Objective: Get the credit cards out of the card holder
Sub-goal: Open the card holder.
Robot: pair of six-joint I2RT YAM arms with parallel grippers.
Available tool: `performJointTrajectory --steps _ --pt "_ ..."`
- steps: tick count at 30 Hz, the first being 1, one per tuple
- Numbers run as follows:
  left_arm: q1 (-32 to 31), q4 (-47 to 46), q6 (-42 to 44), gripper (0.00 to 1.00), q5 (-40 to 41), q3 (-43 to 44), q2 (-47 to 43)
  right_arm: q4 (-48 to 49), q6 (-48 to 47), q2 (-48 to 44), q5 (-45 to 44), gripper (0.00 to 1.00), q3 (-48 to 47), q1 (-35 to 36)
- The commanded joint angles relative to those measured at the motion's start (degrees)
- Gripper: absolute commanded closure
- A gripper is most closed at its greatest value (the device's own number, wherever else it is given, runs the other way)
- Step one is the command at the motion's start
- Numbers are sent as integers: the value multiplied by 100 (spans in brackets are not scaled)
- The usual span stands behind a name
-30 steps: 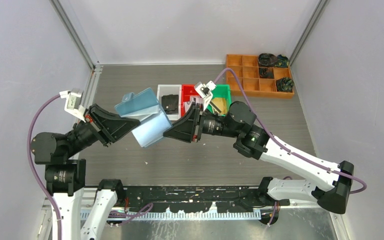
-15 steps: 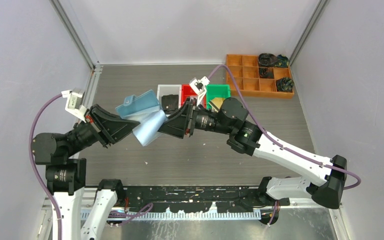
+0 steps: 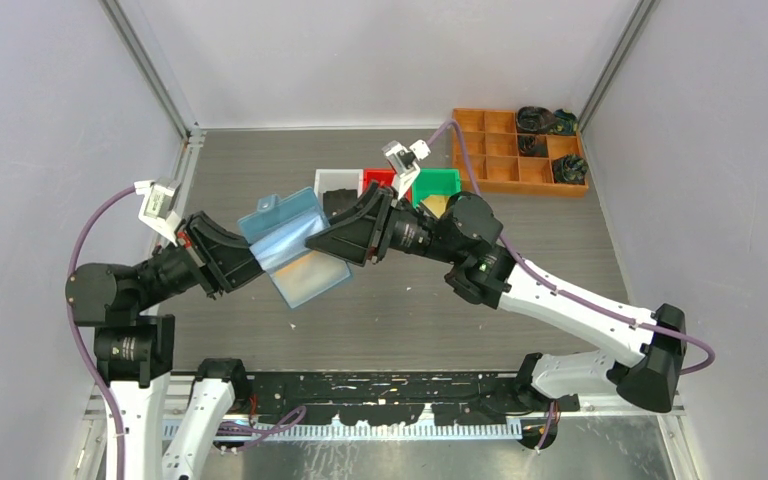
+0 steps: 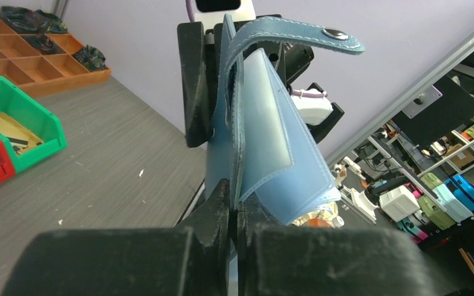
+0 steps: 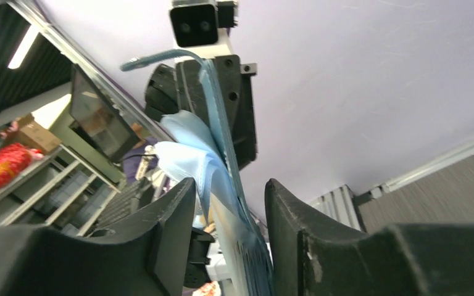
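Note:
The card holder (image 3: 282,228) is a light-blue translucent case held in the air over the table's middle, its leaves fanned open. In the left wrist view my left gripper (image 4: 236,206) is shut on the card holder's (image 4: 265,142) bottom edge, and the closing tab (image 4: 339,34) curls over the top. My right gripper (image 3: 317,240) comes in from the right. It stands open in the right wrist view (image 5: 229,185), with the fanned pockets (image 5: 213,179) between its fingers. A pale yellowish patch (image 3: 312,278) shows through the lowest pocket. I cannot tell whether it is one of the credit cards.
Behind the grippers stand a white bin (image 3: 332,181), a red bin (image 3: 377,178) and a green bin (image 3: 440,183). An orange compartment tray (image 3: 500,150) with dark items sits at the back right. Walls close in on both sides.
My right gripper has moved left onto the card holder and its jaws have spread wider. The holder's lower leaf has swung down and towards me. The left gripper kept its hold.

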State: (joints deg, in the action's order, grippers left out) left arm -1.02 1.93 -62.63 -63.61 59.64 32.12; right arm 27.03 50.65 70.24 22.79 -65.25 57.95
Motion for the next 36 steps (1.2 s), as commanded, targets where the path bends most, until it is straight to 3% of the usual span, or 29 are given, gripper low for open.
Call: performJointTrajectory --steps 1,9,12,17,25,28,36 --pt "-21 -283 -76 100 -238 46 9 791 414 54 31 55 -282 5" --pt "-21 95 271 99 -163 132 5 634 570 -37 -159 90 -198 6" --pt "-21 819 927 73 -92 291 -60 643 566 -142 -265 99 -133 2" --pt "-21 2367 2764 61 -120 816 -155 533 427 -467 -516 99 171 -14" --pt "-30 3630 4447 62 -1032 1629 -32 340 292 -871 -592 99 351 -91" --pt "-18 3314 4300 63 -1150 1519 -29 338 368 -770 -339 99 287 -92" --pt "-25 1501 2797 65 -705 865 -167 595 612 -529 20 99 245 -66"
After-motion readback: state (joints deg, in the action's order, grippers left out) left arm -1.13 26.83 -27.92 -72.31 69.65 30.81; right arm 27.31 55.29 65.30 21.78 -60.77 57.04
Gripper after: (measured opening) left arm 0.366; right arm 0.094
